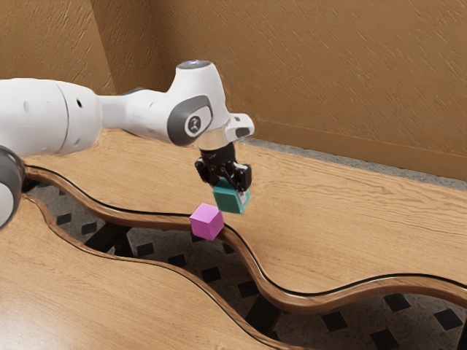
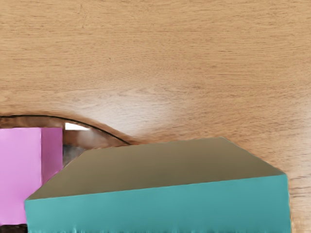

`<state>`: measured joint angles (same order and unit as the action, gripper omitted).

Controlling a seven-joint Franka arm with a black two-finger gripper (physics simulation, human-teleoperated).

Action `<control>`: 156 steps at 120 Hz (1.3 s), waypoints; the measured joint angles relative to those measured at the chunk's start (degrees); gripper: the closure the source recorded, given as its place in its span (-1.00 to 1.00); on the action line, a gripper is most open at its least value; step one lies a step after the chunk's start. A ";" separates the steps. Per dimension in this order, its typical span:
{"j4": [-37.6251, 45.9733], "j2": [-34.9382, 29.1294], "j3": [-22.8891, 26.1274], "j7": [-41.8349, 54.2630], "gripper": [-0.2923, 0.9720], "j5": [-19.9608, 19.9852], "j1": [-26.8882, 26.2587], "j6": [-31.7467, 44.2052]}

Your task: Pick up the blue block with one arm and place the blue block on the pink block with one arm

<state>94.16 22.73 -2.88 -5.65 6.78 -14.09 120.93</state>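
Observation:
A teal-blue block (image 1: pixel 232 198) hangs a little above the wooden table, and my black gripper (image 1: pixel 226 182) is shut on it from two sides. The pink block (image 1: pixel 206 221) sits on the table at its wavy edge, just below the held block and toward the exterior view's left of it, apart from it. In the wrist view the teal-blue block (image 2: pixel 165 194) looms large under my hand, with the pink block (image 2: pixel 26 170) beside it at the table's curved edge.
The wooden table (image 1: pixel 350 226) has a dark wavy rim (image 1: pixel 292 292) running through the scene, with a gap showing black-and-grey tiled floor (image 1: pixel 219 277) below. Brown walls stand behind. Open tabletop lies toward the exterior view's right.

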 joint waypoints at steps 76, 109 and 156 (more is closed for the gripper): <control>-7.80 8.64 3.24 6.29 0.06 -5.81 12.19 -9.28; -8.85 9.43 3.86 8.28 0.05 -5.81 12.27 -9.50; -10.35 10.77 3.52 10.63 -0.21 -5.11 12.37 -9.67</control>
<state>83.81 33.50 0.64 4.98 1.66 -1.72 111.26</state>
